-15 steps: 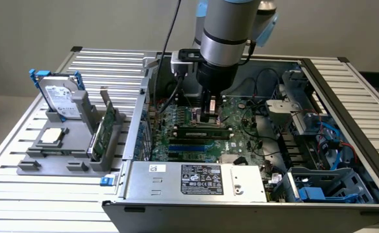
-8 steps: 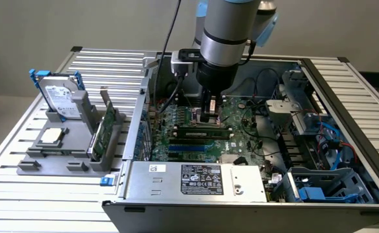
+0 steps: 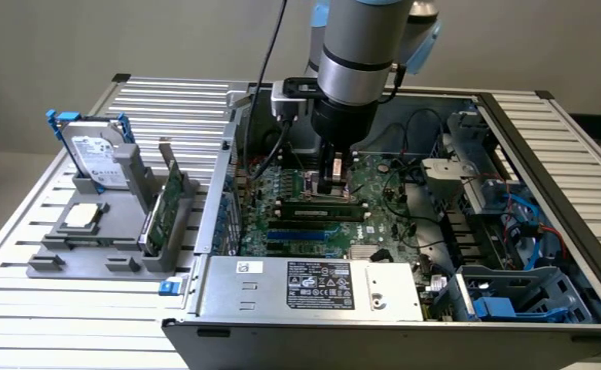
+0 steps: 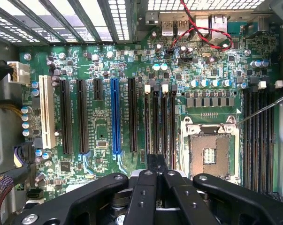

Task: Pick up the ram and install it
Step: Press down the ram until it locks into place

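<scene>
In the exterior view the ram (image 3: 321,206) is a slim dark green stick lying along the black memory slots on the motherboard (image 3: 383,223), inside the open computer case (image 3: 311,285). My gripper (image 3: 331,189) reaches straight down from the arm and ends just above the ram's top edge, by the processor socket (image 4: 211,154). In the wrist view my gripper (image 4: 156,176) has its black fingers (image 4: 141,187) drawn together, right at the end of the memory slots (image 4: 159,122). A short dark piece shows just past the tips. Nothing is pinched there.
A grey fixture (image 3: 85,254) on the slatted table at the exterior view's left holds a hard drive (image 3: 95,158), a processor chip (image 3: 82,217) and a broad green card (image 3: 162,212). Inside the case are a power supply (image 3: 321,281), cables and a drive cage (image 3: 516,293).
</scene>
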`<state>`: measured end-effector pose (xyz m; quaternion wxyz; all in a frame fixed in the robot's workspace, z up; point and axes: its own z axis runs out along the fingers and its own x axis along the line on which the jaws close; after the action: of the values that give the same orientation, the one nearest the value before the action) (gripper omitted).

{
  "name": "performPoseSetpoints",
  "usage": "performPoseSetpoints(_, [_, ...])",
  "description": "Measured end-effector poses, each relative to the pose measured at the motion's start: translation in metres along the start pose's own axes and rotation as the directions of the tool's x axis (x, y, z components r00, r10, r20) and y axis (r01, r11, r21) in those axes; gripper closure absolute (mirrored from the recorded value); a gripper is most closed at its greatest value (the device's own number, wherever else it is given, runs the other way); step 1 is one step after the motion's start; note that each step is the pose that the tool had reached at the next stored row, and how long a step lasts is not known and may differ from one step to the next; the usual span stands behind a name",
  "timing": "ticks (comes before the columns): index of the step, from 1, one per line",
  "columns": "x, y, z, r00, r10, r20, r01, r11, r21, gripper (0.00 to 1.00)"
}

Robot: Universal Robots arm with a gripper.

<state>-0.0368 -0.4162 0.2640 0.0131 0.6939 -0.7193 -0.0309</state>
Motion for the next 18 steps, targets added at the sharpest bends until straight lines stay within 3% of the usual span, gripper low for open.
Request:
performPoseSetpoints(5, [0.0,-0.0001,0.0019,1.0,0.0,-0.0003,0.0,1.0,-0.0001,0.89])
performPoseSetpoints(14, [0.0,-0.0006,0.0183,1.0,0.0,0.0001,0.0,1.0,0.0008,0.89])
performPoseSetpoints(18, [0.001,0.003,0.0238,1.0,0.0,0.0012,0.0,1.0,0.0035,0.89])
